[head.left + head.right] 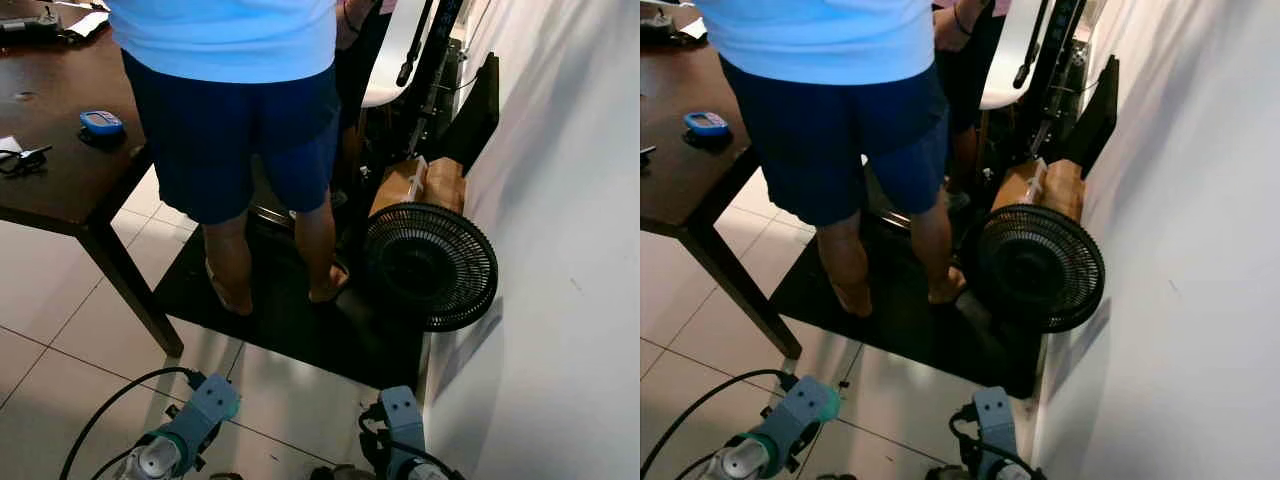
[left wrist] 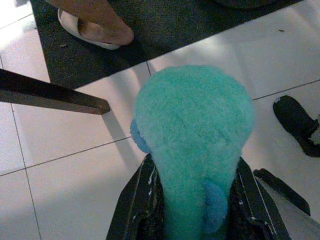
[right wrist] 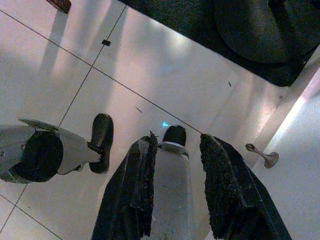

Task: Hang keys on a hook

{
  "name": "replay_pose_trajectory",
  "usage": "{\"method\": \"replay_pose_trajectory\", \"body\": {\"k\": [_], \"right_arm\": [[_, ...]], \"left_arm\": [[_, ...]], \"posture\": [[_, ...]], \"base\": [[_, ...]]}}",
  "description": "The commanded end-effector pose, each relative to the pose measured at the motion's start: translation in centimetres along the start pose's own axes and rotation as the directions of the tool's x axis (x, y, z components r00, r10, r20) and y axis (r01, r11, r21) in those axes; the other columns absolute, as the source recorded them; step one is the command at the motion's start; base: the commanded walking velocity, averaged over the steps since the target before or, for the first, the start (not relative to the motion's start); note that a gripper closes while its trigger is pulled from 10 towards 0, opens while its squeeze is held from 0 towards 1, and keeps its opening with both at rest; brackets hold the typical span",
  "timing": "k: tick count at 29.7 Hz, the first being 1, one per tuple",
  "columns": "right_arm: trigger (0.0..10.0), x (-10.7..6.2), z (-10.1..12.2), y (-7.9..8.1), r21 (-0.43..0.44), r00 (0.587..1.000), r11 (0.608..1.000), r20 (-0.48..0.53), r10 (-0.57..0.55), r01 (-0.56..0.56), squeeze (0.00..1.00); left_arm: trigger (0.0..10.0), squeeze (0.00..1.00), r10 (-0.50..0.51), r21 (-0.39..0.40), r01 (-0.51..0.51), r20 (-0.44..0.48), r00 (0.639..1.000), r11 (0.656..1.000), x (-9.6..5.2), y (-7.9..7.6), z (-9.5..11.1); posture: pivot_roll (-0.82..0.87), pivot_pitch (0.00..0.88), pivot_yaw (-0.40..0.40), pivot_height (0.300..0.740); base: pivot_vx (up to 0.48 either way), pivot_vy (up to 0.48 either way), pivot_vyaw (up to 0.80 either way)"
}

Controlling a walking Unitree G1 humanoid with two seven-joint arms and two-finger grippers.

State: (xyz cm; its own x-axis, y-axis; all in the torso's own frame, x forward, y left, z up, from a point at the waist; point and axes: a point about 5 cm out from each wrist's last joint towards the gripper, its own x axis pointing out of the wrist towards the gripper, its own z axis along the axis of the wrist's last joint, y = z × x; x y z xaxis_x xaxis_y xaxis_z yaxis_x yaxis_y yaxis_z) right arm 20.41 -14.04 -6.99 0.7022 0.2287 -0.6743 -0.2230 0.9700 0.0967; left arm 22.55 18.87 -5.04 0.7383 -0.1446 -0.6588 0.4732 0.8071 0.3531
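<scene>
A fuzzy teal plush piece point(image 2: 195, 145), apparently the fob of the keys, though no metal key could be made out, sat pinched between the two black fingers point(image 2: 131, 200) of the left gripper point(image 2: 192, 212), low over the white tiled floor point(image 2: 60, 190). From it, a dark table leg point(image 2: 52, 94) lay at about ten o'clock and a sandalled foot point(image 2: 92, 31) on the black mat point(image 2: 165, 25) at eleven. The right gripper point(image 3: 177, 192) hung with its fingers spread apart, nothing between them. Ahead, at twelve o'clock, a person point(image 1: 235, 120) in blue shorts stood on the mat beside a dark wooden table point(image 1: 60, 150). A black fan point(image 1: 432, 265) leaned near the white wall point(image 1: 560, 250) at one o'clock.
</scene>
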Motion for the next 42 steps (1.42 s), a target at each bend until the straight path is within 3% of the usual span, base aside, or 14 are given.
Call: {"method": "replay_pose_trajectory", "body": {"k": [1, 42], "right_arm": [[10.0, -0.25, -0.84, 0.00, -0.005, 1.000, 1.000, -0.030, 0.001, -0.001, 0.00], [10.0, -0.32, -1.12, 0.10, -0.001, 0.999, 1.000, -0.039, -0.001, 0.001, 0.00]], "left_arm": [[10.0, 0.00, -0.016, 0.005, 0.016, -0.028, 0.999, 1.000, -0.20, -0.53, -0.76], [10.0, 0.00, -0.017, 0.002, 0.017, -0.027, 0.999, 1.000, -0.12, -0.69, -0.66]], "posture": [[-0.03, 0.091, 0.013, 0.740], [-0.03, 0.109, 0.015, 0.740]], "base": [[0.000, 0.000, 0.00], [0.000, 0.000, 0.00]]}}
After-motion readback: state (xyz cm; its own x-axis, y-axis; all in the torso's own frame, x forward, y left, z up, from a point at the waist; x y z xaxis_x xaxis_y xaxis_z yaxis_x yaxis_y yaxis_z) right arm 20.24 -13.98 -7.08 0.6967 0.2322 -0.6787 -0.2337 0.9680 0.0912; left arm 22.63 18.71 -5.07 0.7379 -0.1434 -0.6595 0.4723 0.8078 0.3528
